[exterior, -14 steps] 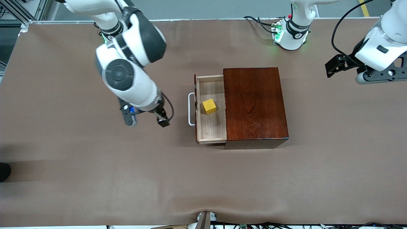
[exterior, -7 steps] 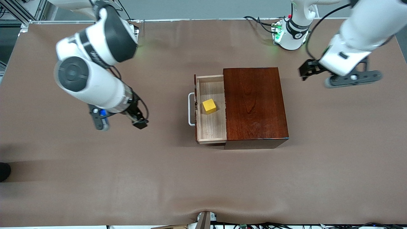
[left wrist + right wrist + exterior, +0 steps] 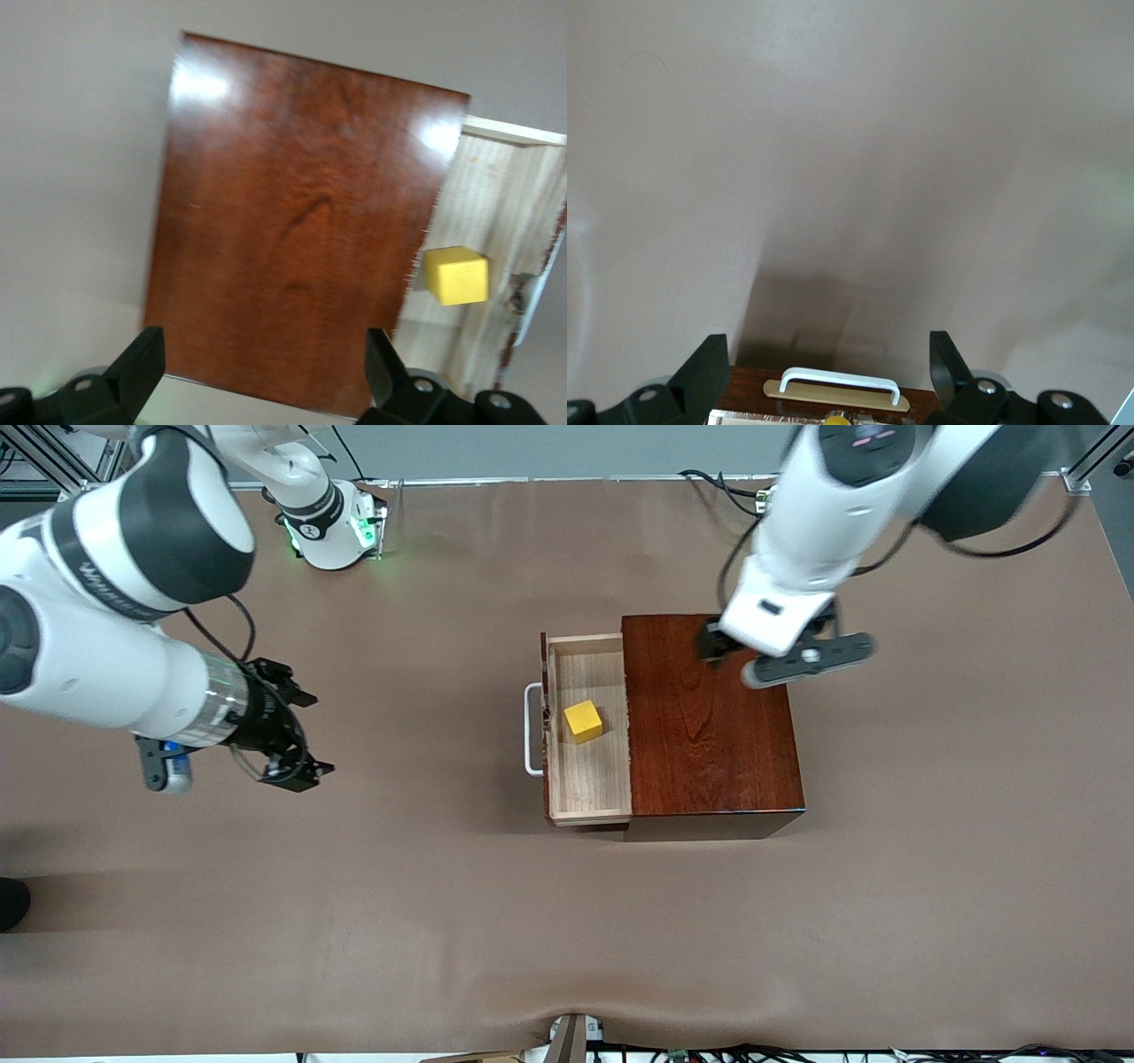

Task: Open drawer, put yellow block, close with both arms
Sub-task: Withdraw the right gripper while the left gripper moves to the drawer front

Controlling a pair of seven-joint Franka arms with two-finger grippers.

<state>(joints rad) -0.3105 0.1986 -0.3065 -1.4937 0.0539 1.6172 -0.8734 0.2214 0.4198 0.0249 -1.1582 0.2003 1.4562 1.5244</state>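
The counter [image 3: 567, 921] is covered by a matte brown sheet, slightly rippled along the edge nearest the front camera. Grey floor and a metal frame rail show along the edge where the arm bases stand.

At mid-counter sits the wooden box [image 3: 709, 717], a glossy reddish-brown block with flat top, visible grain and bright light reflections (clearest in the left wrist view [image 3: 301, 230]). The drawer [image 3: 589, 779] stands pulled out toward the right arm's end of the counter. It is a pale, light-wood tray with thin walls and a striped grain. A white U-shaped bar handle [image 3: 532, 731] is fixed to its dark front, also seen in the right wrist view [image 3: 840, 384].

The yellow block [image 3: 584, 721], a small bright cube with sharp edges, rests on the drawer floor, near the handle side and apart from the box opening. The left wrist view shows it too [image 3: 456, 275].

The left hand [image 3: 722, 644] hangs over the box top, at the corner toward the arm bases; its fingers [image 3: 142, 363] are spread wide and hold nothing.

The right hand [image 3: 288, 731] hangs over bare counter, well apart from the drawer front; its fingers [image 3: 707, 365] are spread wide and empty.
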